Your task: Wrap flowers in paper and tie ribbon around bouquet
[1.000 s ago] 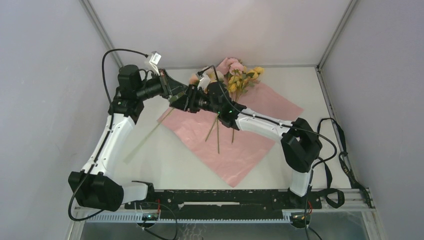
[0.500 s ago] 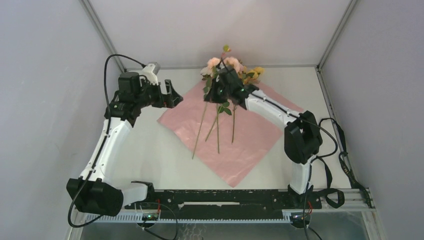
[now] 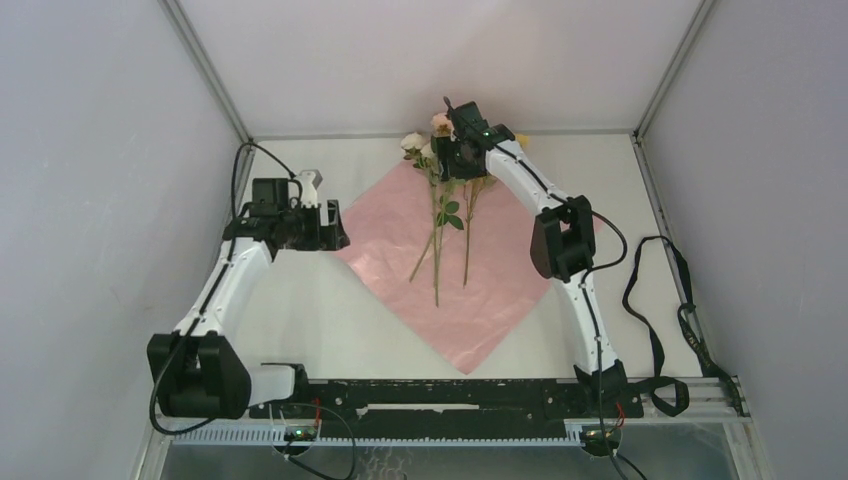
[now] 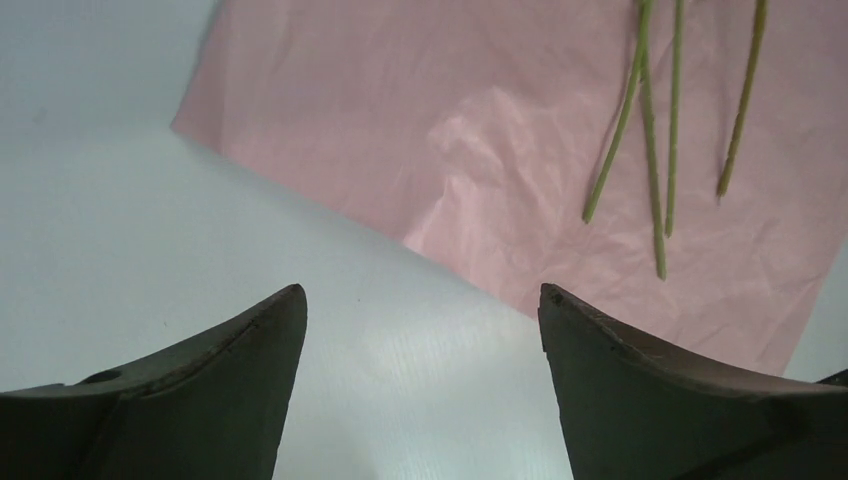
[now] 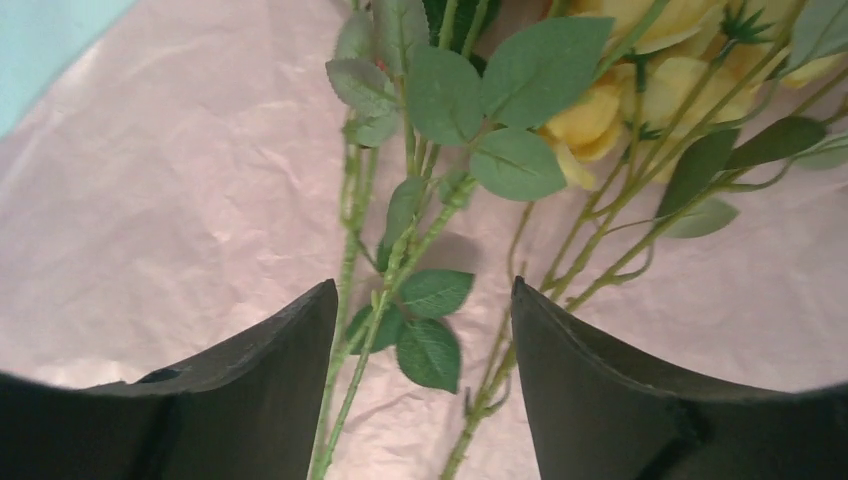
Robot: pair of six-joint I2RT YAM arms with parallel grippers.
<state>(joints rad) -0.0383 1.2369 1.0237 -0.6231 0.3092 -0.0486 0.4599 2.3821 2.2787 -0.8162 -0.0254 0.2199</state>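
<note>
Pink, crinkled paper (image 3: 490,300) is lying flat on the white table (image 3: 300,310), turned like a diamond. The flowers (image 3: 437,240) are resting on it, stems pointing toward the arms and blooms at the far corner. The right gripper (image 5: 425,300) is hovering over the leafy stems, jaws apart, gripping nothing. The left gripper (image 4: 420,300) is hanging near the paper's left edge, spread wide and empty.

From high above and behind, looking down across the whole worktop (image 3: 330,310). From each wrist, close and angled down, sharing the paper (image 4: 480,130) and flowers (image 5: 500,110).
</note>
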